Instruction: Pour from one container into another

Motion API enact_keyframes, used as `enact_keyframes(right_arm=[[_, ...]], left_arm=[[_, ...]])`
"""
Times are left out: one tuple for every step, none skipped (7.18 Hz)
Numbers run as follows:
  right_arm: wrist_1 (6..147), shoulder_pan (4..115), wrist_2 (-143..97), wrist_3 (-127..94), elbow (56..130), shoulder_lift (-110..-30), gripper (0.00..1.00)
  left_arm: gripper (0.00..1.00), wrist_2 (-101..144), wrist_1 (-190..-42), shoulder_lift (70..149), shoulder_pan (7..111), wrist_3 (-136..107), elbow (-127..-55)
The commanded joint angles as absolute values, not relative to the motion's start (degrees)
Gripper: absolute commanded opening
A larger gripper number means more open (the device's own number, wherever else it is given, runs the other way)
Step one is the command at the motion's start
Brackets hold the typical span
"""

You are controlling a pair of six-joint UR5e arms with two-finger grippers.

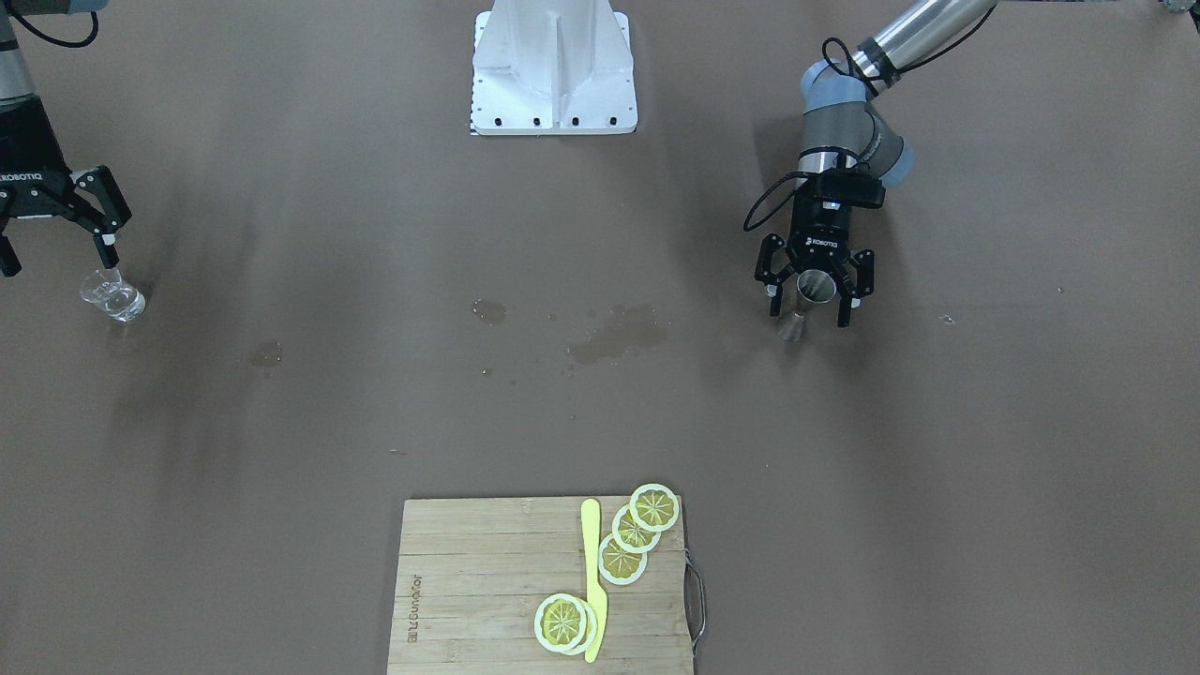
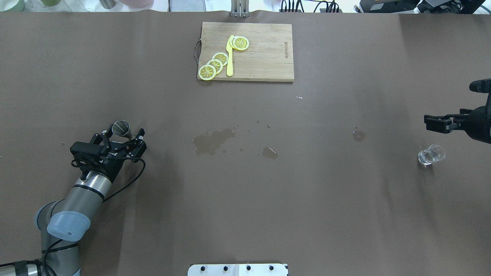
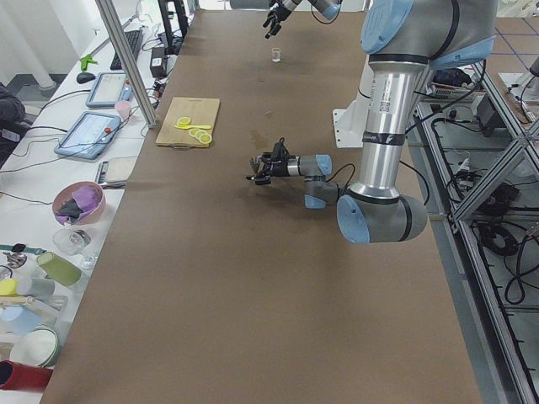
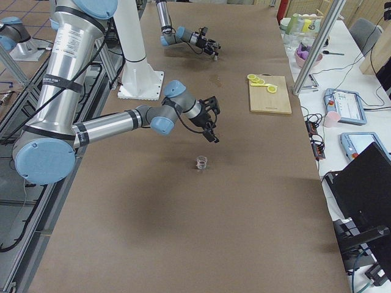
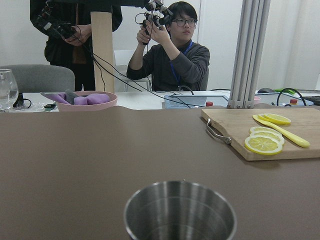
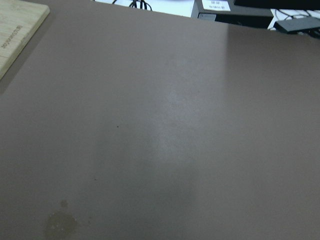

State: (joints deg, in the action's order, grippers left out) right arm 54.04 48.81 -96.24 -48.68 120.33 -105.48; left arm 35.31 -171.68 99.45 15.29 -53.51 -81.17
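The steel jigger stands upright on the brown table, its open top cone filling the bottom of the left wrist view. My left gripper is open, with one finger on each side of the jigger and a gap showing on both sides; in the overhead view the jigger sits at the left gripper's tip. The small clear glass cup stands alone on the table, also visible overhead. My right gripper hangs open just behind and above the cup, holding nothing. The right wrist view shows mostly table, with a corner of the cutting board.
A bamboo cutting board with lemon slices and a yellow knife lies at the far middle edge. Wet patches mark the table's centre. The white robot base stands mid-table on my side. People sit beyond the far edge.
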Motion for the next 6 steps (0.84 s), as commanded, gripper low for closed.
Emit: enact_keyframes(right_arm=[[64.7,56.5,-112.3,-47.8,119.8,-100.8,1.00],[67.4,59.1,-117.1,-47.8,119.2,-100.0,1.00],[67.5,61.8,-120.6,-47.5,118.0,-100.0,1.00],[67.4,65.0,-124.3,-44.1,115.8,-100.0,1.00],[67.2,68.1,-127.7,-38.6,113.3,-100.0,1.00],[67.3,70.4,-130.7,-36.8,112.2,-100.0,1.00]], left_arm=[[0.97,35.1,-173.8,95.7,15.3,-53.4,-83.9],[0.97,34.2,-173.8,92.9,14.7,-53.5,-86.6],[0.97,31.1,-174.3,92.4,11.5,-53.5,-87.1],[0.97,26.3,-174.5,92.5,7.3,-53.4,-87.3],[0.97,22.8,-174.5,92.9,4.2,-53.1,-88.1],[0.97,21.2,-174.5,93.1,2.3,-52.2,-89.1]])
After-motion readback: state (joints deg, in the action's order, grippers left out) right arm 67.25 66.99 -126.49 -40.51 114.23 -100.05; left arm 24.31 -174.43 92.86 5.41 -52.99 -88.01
